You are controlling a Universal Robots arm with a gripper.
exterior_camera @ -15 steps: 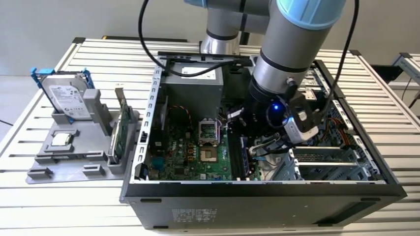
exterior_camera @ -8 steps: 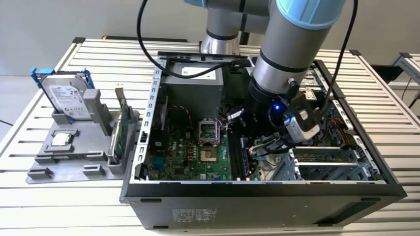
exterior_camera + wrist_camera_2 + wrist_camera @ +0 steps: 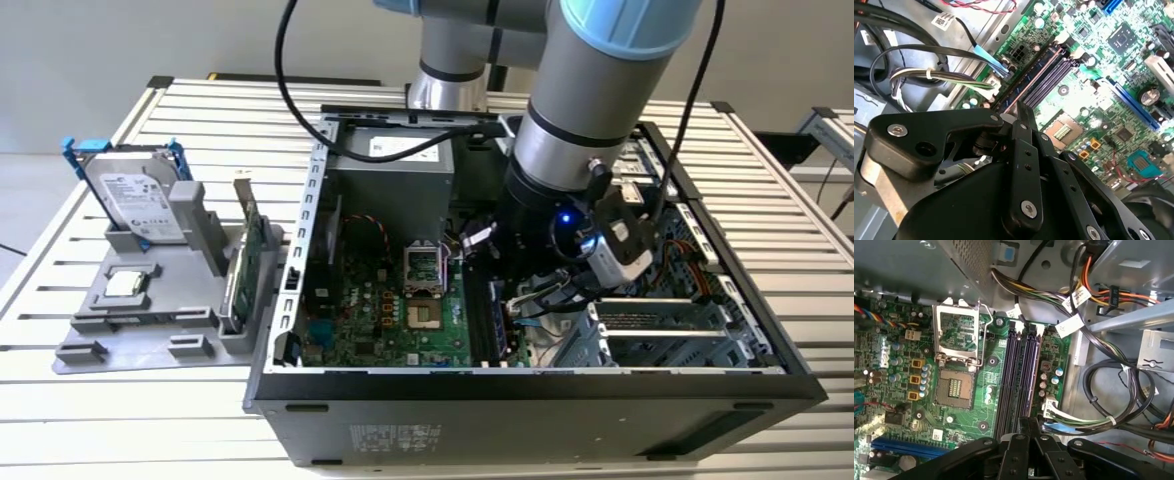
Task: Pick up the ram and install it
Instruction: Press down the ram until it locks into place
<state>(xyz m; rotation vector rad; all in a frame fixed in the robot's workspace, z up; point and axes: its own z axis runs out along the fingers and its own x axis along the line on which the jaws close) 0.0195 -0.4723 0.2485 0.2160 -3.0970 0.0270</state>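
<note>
Fingers (image 3: 1026, 427) over slots (image 3: 1019, 375) — case (image 3: 534, 385).

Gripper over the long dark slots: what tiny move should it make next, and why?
Probably ease the black gripper straight down a little, slowly. It hangs right over the long dark memory slots on the green motherboard, lined up with them. A bundle of cables lies close beside, so sideways moves look risky. Whether the ram sits in a slot, I cannot tell.

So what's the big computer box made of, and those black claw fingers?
The computer case looks like painted dark metal outside and bare grey sheet metal inside: thin folded edges, punched holes. The gripper fingers look like matte black metal or hard plastic, joined by shiny screws.
</note>
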